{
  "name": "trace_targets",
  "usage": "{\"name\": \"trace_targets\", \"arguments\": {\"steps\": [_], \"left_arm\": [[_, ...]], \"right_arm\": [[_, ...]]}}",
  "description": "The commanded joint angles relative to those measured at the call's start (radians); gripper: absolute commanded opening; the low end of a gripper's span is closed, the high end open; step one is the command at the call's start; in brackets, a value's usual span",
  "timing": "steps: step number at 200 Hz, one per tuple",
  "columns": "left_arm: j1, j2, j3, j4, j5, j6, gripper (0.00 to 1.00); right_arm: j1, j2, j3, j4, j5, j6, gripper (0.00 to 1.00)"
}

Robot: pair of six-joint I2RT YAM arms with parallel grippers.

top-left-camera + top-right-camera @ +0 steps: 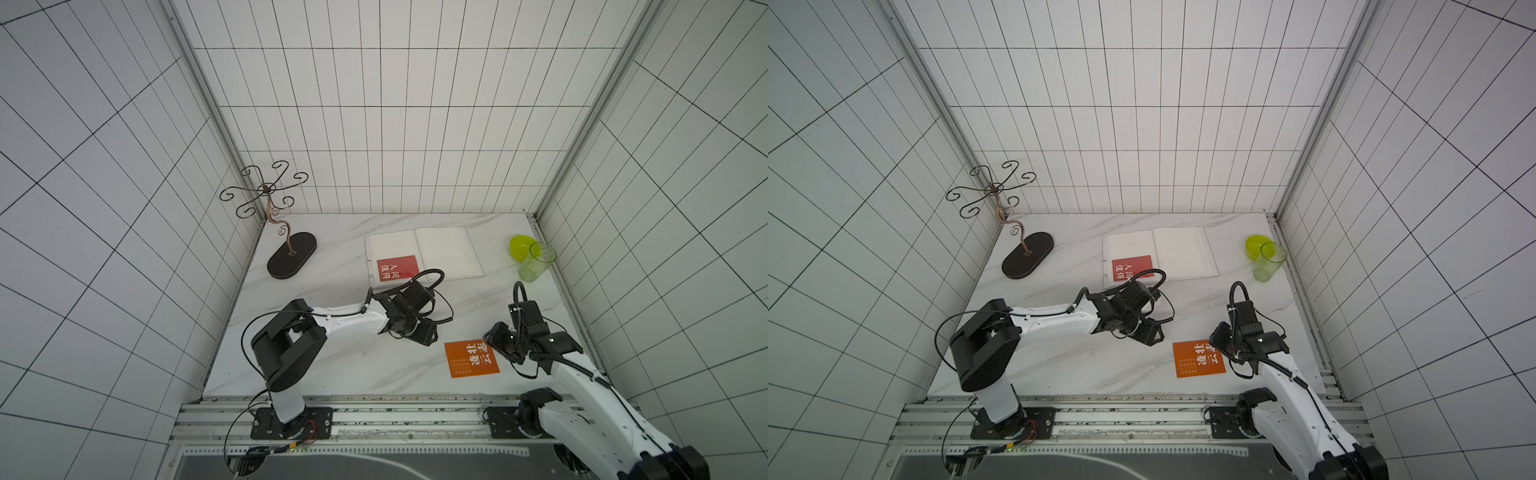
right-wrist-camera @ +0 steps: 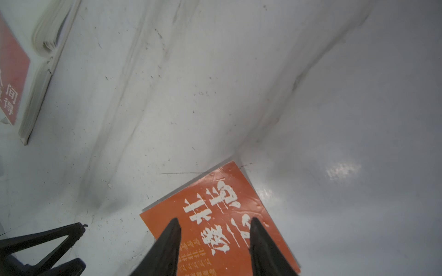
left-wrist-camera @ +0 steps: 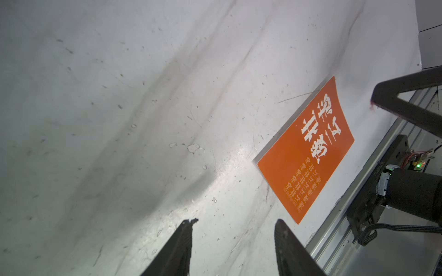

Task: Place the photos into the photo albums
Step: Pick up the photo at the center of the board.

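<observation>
Right tool [image 2: 215, 222] hangs over the orange photo card [image 2: 210, 203], jaws parted and empty; the card lies flat near the marble counter's [image 1: 332, 365] front edge. Left tool [image 3: 235, 221], likewise parted and empty, hovers above bare counter. Farther back, the photo album [image 1: 446, 253] lies open, a red card [image 1: 397, 268] on its left page.

One card [image 1: 397, 268] lies on the left page of the album [image 1: 446, 251]; another card [image 1: 467, 361], perhaps atop others, lies nearer, rightward.
</observation>
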Motion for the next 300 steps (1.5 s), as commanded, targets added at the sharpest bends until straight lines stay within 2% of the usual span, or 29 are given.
{"name": "trace_targets", "arguments": {"steps": [1,47,213,247,300], "left_arm": [[0.0,0.047,0.033,0.076,0.079,-0.02,0.56],[-0.001,0.11,0.027,0.127,0.141,-0.05,0.56],[0.006,0.189,-0.065,0.356,0.285,-0.181,0.55],[0.016,0.185,-0.106,0.465,0.32,-0.25,0.46],[0.039,0.182,-0.106,0.464,0.311,-0.249,0.27]], "right_arm": [[-0.001,-0.044,-0.095,-0.026,-0.011,0.085,0.48],[-0.001,-0.045,-0.206,0.059,-0.104,0.128,0.48],[0.0,0.01,-0.188,0.07,-0.1,0.111,0.47],[0.0,0.021,-0.188,0.078,-0.108,0.116,0.47],[0.001,0.034,-0.182,0.082,-0.104,0.116,0.47]]}}
